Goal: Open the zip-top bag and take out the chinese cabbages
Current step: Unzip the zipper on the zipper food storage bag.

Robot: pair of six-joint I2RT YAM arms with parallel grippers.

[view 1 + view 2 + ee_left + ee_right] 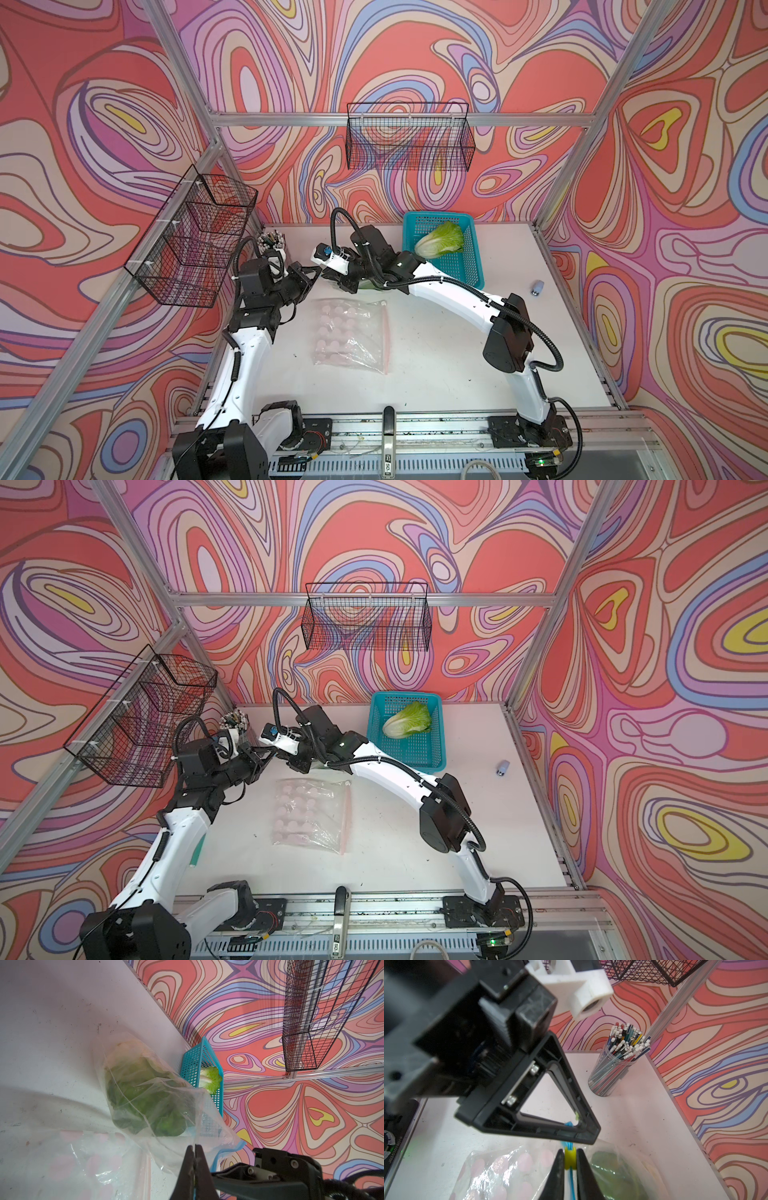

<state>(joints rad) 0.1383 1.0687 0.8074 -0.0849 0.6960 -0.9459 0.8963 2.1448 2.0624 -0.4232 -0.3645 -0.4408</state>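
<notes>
A clear zip-top bag (207, 1126) with a blue zip track (216, 1159) hangs between both grippers. My left gripper (195, 1148) is shut on the bag's top edge beside the track. My right gripper (569, 1150) is shut on the yellow slider (569, 1158) of that track. A green chinese cabbage (143, 1097) lies inside the bag and shows dimly through the film (612, 1169). Another cabbage (440, 241) (407, 720) lies in the blue basket (473, 266). In both top views the two grippers (318, 272) (286, 758) meet toward the back left of the table, and the right arm hides most of the bag.
A second, flat bag with pink dots (349, 332) lies on the table in front of the grippers. A cup of pencils (272, 243) (618, 1064) stands at the back left. Black wire baskets (195, 237) (409, 137) hang on the left and back walls. A small grey object (537, 287) sits at the right.
</notes>
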